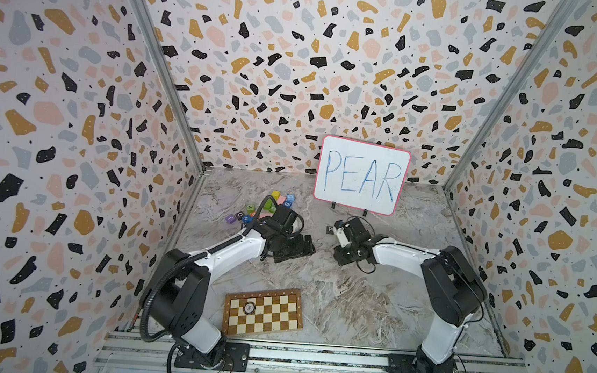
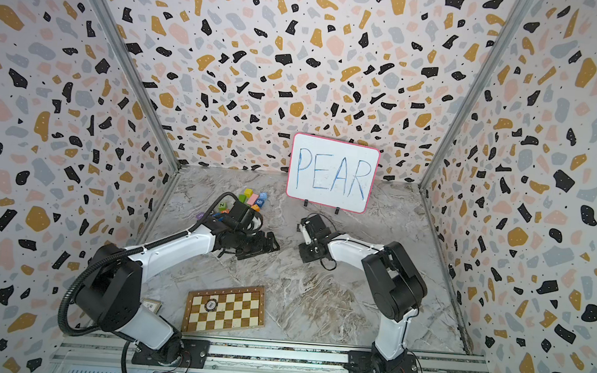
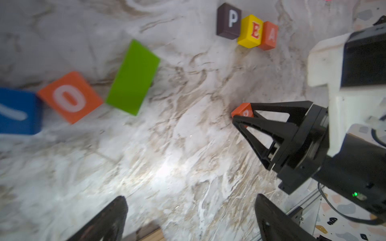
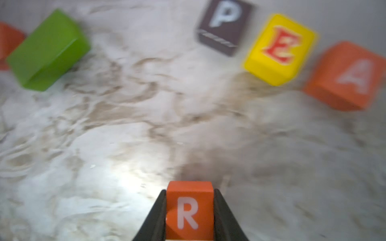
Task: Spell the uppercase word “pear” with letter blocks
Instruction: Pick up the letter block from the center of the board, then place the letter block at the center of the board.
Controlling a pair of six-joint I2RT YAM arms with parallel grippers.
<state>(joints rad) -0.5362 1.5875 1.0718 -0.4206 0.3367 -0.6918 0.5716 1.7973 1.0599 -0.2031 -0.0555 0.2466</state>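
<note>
My right gripper (image 4: 190,193) is shut on the orange R block (image 4: 190,210), held just above the marble table. Beyond it, the blackish P block (image 4: 225,25), the yellow E block (image 4: 279,49) and the orange-red A block (image 4: 346,77) lie in a row. The left wrist view shows the same row, P (image 3: 228,20), E (image 3: 250,31), A (image 3: 269,35), with the R block (image 3: 242,109) between the right gripper's fingertips, apart from the row. My left gripper (image 3: 190,205) is open and holds nothing. In a top view only the P block (image 1: 330,229) shows beside the right wrist.
A green bar (image 3: 133,77), an orange O cube (image 3: 70,97) and a blue cube (image 3: 18,110) lie near the left gripper. More coloured blocks (image 1: 274,202) are heaped at the back left. A whiteboard reading PEAR (image 1: 361,176) leans on the back wall. A chessboard (image 1: 263,312) lies at the front.
</note>
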